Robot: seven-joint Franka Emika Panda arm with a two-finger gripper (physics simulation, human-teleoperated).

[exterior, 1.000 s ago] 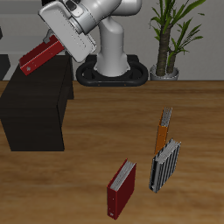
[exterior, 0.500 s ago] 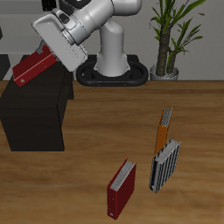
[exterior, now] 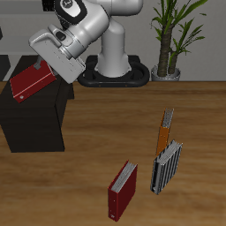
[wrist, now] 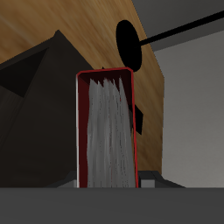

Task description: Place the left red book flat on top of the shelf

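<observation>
My gripper is shut on the left red book, a thin dark-red hardcover with white page edges. I hold it tilted, just above the flat top of the low matt-black shelf, near the shelf's back part. I cannot tell whether the book's lower corner touches the top. In the wrist view the book fills the middle, page edges toward the camera, with the dark shelf behind it. My fingers show at the bottom there, on both sides of the book.
A second red book stands near the table's front edge. An orange book and a grey-and-black striped book stand beside it. A potted plant stands at the back by the robot base.
My gripper has carried the red book down and slightly sideways over the shelf top. The book's tilt has lessened. The other books have not moved.
</observation>
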